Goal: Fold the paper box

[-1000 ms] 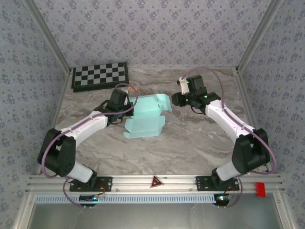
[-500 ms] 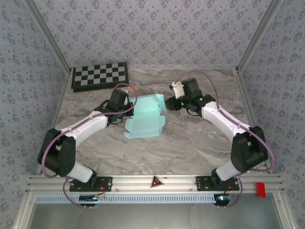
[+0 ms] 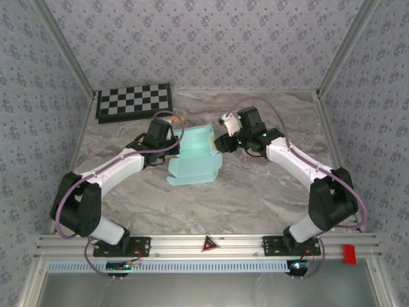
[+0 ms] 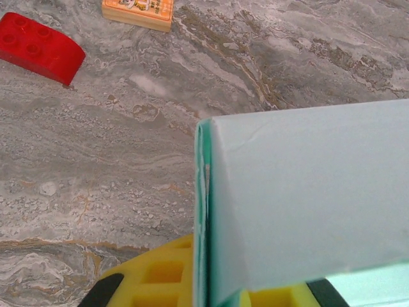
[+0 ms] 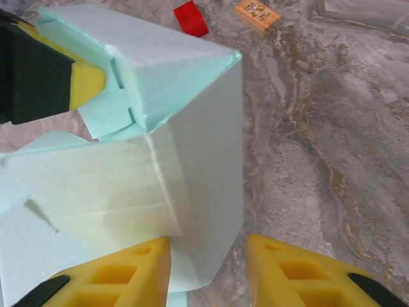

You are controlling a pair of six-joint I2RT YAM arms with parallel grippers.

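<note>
Paper box [image 3: 195, 158]: pale cyan card, partly folded, on the table's middle between the two grippers; walls raised at the far end, flat flaps spread toward the near side.
Box, right wrist view [image 5: 192, 128]: one corner stands up, with loose flaps tucked at the upper left.
Left gripper [image 3: 173, 138]: at the box's left wall; yellow pads [image 4: 156, 275] sit close on either side of the card edge [image 4: 203, 211], pinching it.
Right gripper [image 3: 221, 141]: fingers spread apart, straddling the box's right corner [image 5: 208, 246].
Table [image 3: 268, 192]: grey-brown marble pattern.
Red block [image 4: 39, 48]: beyond the box, beside a small orange tile [image 4: 138, 11].
Checkerboard [image 3: 133, 101]: far left corner.
</note>
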